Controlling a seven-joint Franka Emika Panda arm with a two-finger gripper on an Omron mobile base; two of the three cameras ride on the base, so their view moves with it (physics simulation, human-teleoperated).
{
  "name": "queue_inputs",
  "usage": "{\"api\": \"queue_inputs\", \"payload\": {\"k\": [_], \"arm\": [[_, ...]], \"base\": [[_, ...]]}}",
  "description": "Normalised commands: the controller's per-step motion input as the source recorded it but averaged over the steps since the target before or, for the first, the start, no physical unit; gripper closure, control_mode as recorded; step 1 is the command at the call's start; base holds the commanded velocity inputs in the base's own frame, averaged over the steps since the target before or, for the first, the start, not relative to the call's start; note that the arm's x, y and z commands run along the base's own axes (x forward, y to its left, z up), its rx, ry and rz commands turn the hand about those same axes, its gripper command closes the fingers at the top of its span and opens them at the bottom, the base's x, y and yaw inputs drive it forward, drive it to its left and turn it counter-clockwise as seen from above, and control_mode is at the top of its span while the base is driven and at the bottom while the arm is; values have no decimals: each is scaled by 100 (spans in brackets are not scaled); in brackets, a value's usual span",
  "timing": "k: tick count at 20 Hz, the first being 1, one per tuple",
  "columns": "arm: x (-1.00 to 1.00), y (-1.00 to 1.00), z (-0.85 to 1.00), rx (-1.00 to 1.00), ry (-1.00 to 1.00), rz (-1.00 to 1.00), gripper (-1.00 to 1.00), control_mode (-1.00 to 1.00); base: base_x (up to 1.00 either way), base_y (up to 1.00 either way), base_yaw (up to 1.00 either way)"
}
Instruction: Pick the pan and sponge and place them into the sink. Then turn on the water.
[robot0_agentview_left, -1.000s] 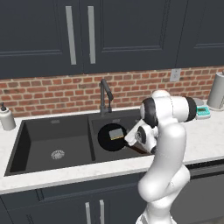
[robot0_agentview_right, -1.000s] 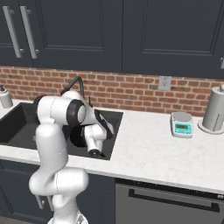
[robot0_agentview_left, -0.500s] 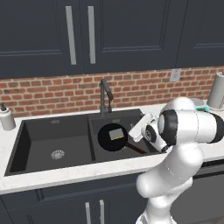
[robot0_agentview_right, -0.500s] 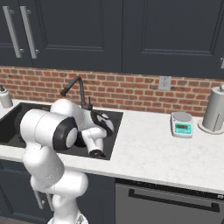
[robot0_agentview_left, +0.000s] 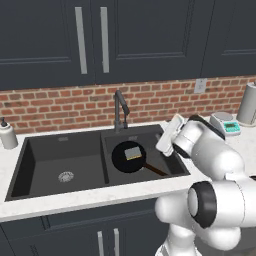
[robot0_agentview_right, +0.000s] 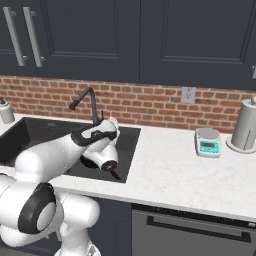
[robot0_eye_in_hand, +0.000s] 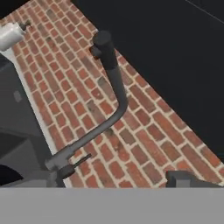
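So the pan (robot0_agentview_left: 129, 156) is already parked in the smaller basin of the sink (robot0_agentview_left: 40, 170), with the sponge (robot0_agentview_left: 132, 152) lying on top of it, around its 1 o'clock side. That leaves the water.

The faucet (robot0_eye_in_hand: 111, 94) is caught by the hand view, rising from the back rim of the sink against the brick wall. It looks like rigid metal, probably a bit slick, and the small lever (robot0_eye_in_hand: 78, 165) near its base is likely where it should be taken or nudged.

The jaws are spread wide with nothing in them, and the gripper (robot0_agentview_left: 169, 135) is hung at roughly 3 o'clock from the faucet, near but not touching.
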Motion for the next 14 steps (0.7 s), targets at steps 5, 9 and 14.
{"api": "queue_inputs", "payload": {"k": [5,9,14], "arm": [[-43,0,27,-32,-5,9,-100,-100],[-9,0,1,-32,0,14,-100,-100],[0,0,0,-33,0,14,-100,-100]], "base": [[0,0,0],[0,0,0],[0,0,0]]}}
